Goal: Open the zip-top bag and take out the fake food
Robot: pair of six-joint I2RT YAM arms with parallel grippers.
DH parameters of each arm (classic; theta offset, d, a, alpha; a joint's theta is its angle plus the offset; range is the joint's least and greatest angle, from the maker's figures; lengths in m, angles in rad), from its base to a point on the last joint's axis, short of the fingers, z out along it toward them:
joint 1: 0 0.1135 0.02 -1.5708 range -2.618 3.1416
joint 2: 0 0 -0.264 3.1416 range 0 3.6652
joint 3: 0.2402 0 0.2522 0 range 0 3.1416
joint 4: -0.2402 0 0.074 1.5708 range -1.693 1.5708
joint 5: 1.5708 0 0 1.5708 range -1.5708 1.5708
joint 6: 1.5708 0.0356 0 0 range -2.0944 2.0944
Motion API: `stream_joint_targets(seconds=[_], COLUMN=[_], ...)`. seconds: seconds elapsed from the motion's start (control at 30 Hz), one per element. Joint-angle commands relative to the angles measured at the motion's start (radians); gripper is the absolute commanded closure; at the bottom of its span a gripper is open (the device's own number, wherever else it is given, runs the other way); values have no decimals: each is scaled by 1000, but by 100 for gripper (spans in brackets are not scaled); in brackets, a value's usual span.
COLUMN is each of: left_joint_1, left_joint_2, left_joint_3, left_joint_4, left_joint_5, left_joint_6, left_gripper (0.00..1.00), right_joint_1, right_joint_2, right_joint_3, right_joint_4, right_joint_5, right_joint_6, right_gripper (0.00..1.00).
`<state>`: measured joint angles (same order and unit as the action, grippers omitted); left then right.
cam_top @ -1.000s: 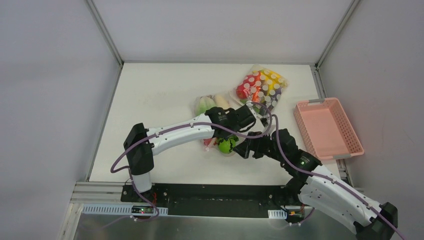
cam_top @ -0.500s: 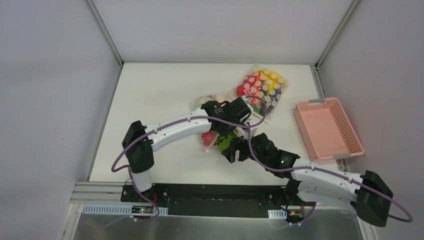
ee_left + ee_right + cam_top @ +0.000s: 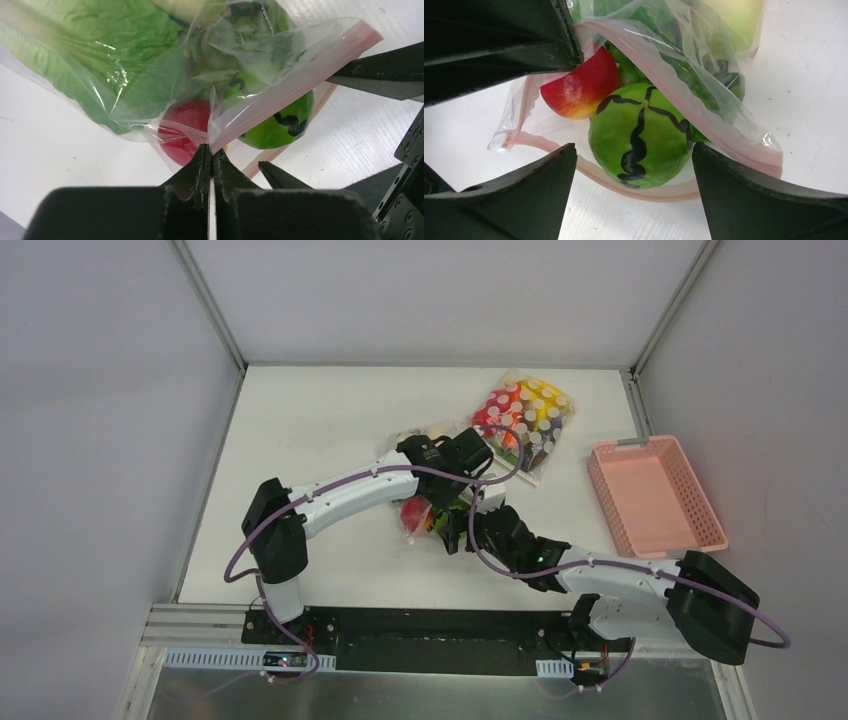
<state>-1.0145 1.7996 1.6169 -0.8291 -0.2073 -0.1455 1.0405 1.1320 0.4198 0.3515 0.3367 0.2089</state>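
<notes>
The clear zip-top bag (image 3: 150,75) with a pink zip strip lies mid-table with its mouth open; it also shows in the top view (image 3: 405,455). My left gripper (image 3: 210,150) is shut on the upper lip of the bag's mouth and holds it up. Inside lie a red apple (image 3: 581,87), a round green fruit with black stripes (image 3: 640,135) and leafy lettuce (image 3: 95,45). My right gripper (image 3: 634,155) is open at the bag's mouth, its fingers either side of the green fruit, apart from it. In the top view both grippers meet at the bag (image 3: 450,520).
A white-dotted clear bag of red, orange, yellow and purple items (image 3: 523,415) lies at the back right. A pink basket (image 3: 655,495) stands at the right edge. The two arms cross closely over the middle of the table.
My right gripper has moved left and forward to the bag's mouth, now straddling the green fruit. My left gripper has stayed about where it was, still pinching the bag's lip.
</notes>
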Motion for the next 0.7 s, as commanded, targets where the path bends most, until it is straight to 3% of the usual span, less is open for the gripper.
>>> stream_joint_targets(seconds=[0.0, 0.23, 0.4, 0.53, 0.67], left_joint_1=[-11, 11, 59, 100, 149], left_joint_2=[-60, -124, -206, -252, -270], left_joint_3=[-23, -97, -187, -221, -205], left_joint_4=[8, 30, 66, 75, 53], left_joint_5=[53, 65, 91, 96, 123], left_joint_6=[-60, -117, -159, -154, -117], left_gripper=[100, 100, 100, 100, 100], right_joint_1=[0, -52, -96, -125, -130], right_joint_2=[90, 222, 320, 367, 369], right_joint_3=[33, 82, 140, 192, 217], right_joint_4=[139, 228, 285, 288, 288], right_joint_5=[14, -67, -145, -210, -272], right_joint_6=[-48, -108, -152, -165, -169], right_gripper=[11, 8, 13, 22, 39])
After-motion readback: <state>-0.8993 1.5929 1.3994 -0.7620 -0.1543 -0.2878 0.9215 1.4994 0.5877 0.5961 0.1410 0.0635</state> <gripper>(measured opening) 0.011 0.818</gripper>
